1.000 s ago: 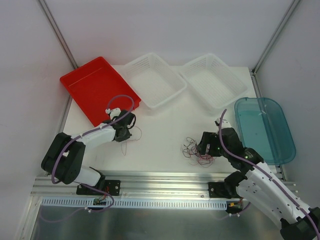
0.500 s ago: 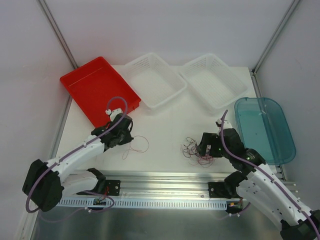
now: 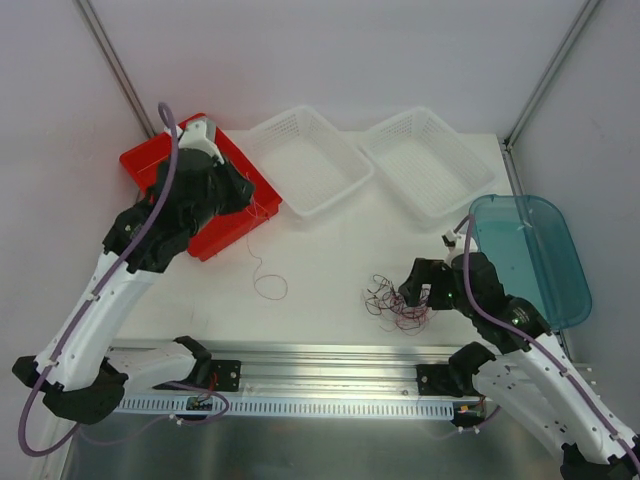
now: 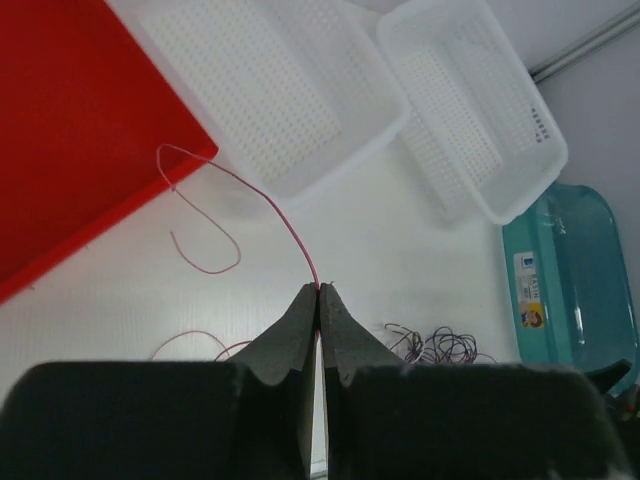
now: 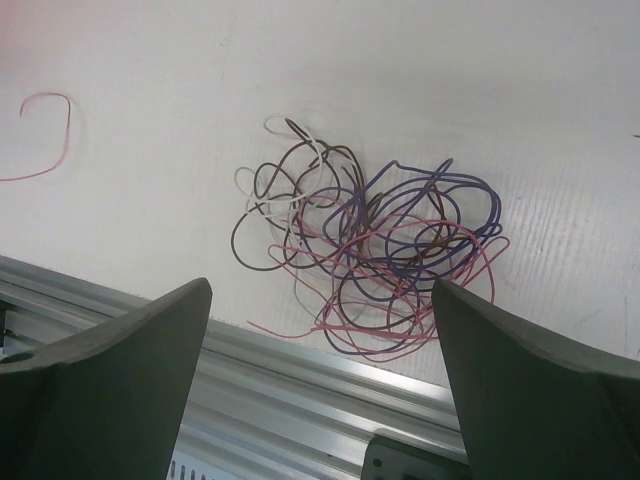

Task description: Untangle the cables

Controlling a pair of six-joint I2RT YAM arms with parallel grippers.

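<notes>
A tangle of thin pink, purple, dark and white cables (image 3: 395,300) lies on the white table near its front edge. It fills the middle of the right wrist view as cables (image 5: 370,240). My right gripper (image 3: 424,290) hovers just right of the tangle, open (image 5: 320,330), with nothing between its fingers. My left gripper (image 3: 250,203) is raised by the red tray's corner. Its jaws (image 4: 319,290) are shut on a single pink-red cable (image 4: 270,200). That pink-red cable (image 3: 268,285) hangs down and ends in a loop on the table.
A red tray (image 3: 165,165) sits at the back left, with two white baskets (image 3: 310,160) (image 3: 425,160) behind the middle. A teal tray (image 3: 530,260) lies at the right edge. An aluminium rail (image 3: 330,360) runs along the table's front.
My left arm has risen and swung back-left toward the red tray, drawing the pink-red cable up and out of its curl. My right gripper has opened slightly wider.
</notes>
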